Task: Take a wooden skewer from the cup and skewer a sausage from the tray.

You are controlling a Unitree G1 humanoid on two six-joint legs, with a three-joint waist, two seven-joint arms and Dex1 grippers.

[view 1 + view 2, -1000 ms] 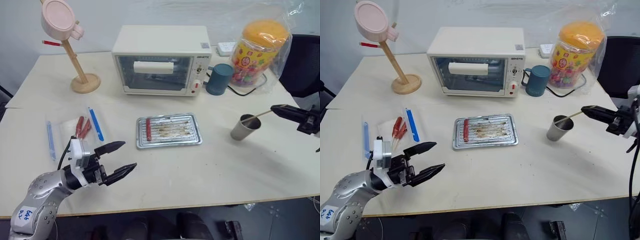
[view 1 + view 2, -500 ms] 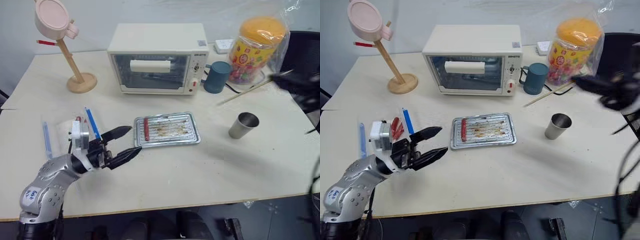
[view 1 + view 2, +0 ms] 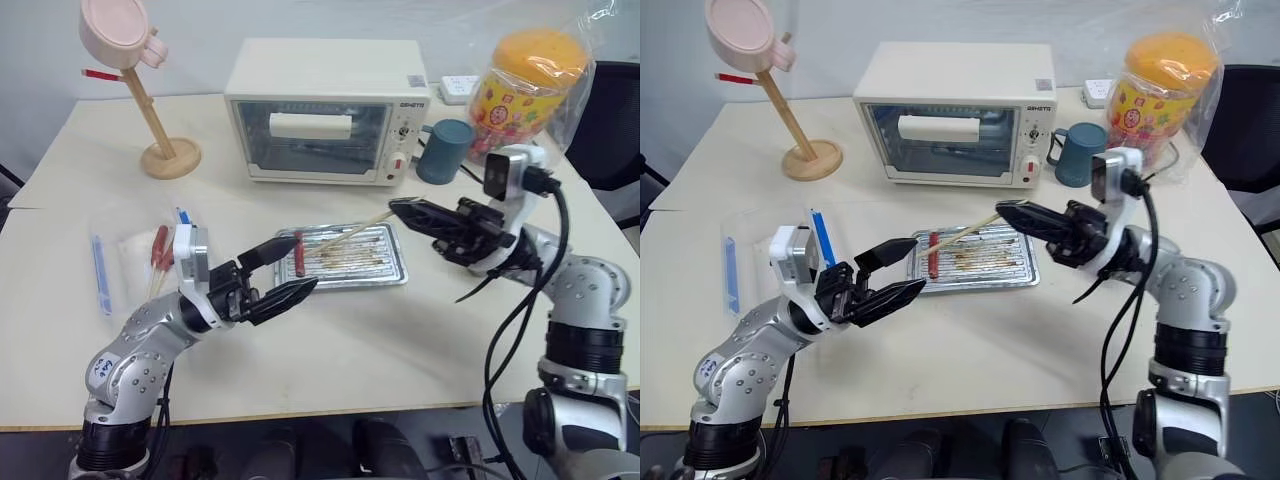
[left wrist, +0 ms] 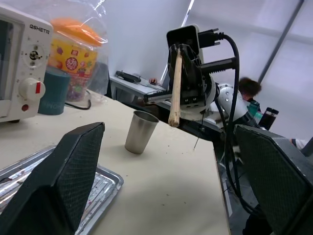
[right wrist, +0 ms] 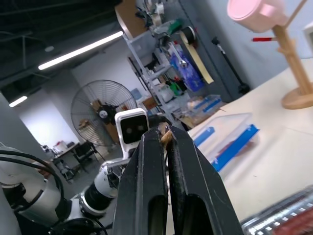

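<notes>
So the wooden skewer (image 3: 962, 233) is out of the cup (image 4: 141, 131), pinched in the right end effector (image 3: 1012, 211), tip aimed over the tray (image 3: 1025, 274). Sausage (image 3: 934, 255) lies unpierced at the tray's left end; piercing remains. Left end effector (image 3: 902, 271) hovers near the tray's left edge, fingers wide, empty.

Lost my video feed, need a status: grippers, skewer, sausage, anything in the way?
Right gripper shut on wooden skewer, tip over tray. Left gripper open, empty, beside tray. Sausage unskewered, nothing blocking.
</notes>
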